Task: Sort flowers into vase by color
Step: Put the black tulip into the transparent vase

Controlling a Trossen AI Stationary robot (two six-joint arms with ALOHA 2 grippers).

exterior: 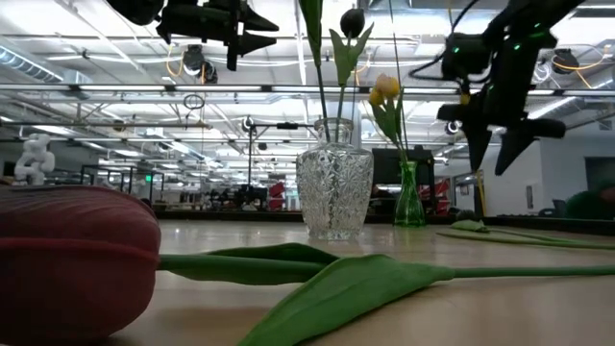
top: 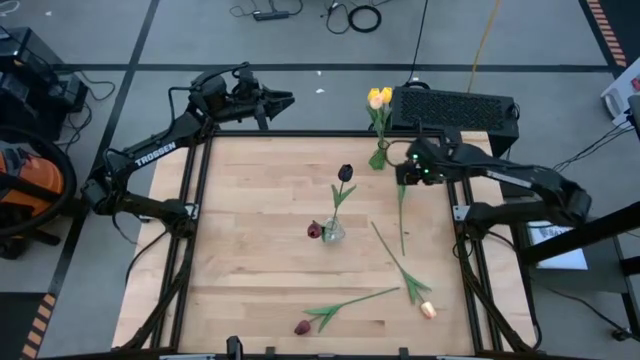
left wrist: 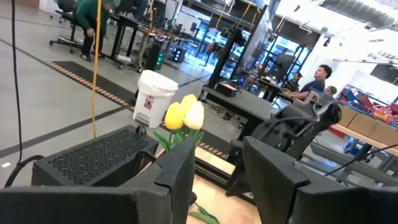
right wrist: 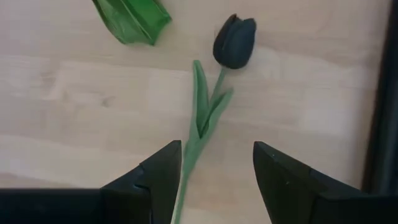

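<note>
While its stem runs in plain view, right gripper [right wrist: 214, 180] gapes above dark tulip [right wrist: 234, 41]

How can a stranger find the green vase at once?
On the wooden table, look at the edge by the black box, beside the right tool. The green vase stands there, holding yellow tulips; the other vase, mid-table, is clear glass with a dark tulip.

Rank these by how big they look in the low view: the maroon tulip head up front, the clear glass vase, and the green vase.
1. maroon tulip head, though it lies nearest the camera
2. clear glass vase
3. green vase, farthest back
</note>
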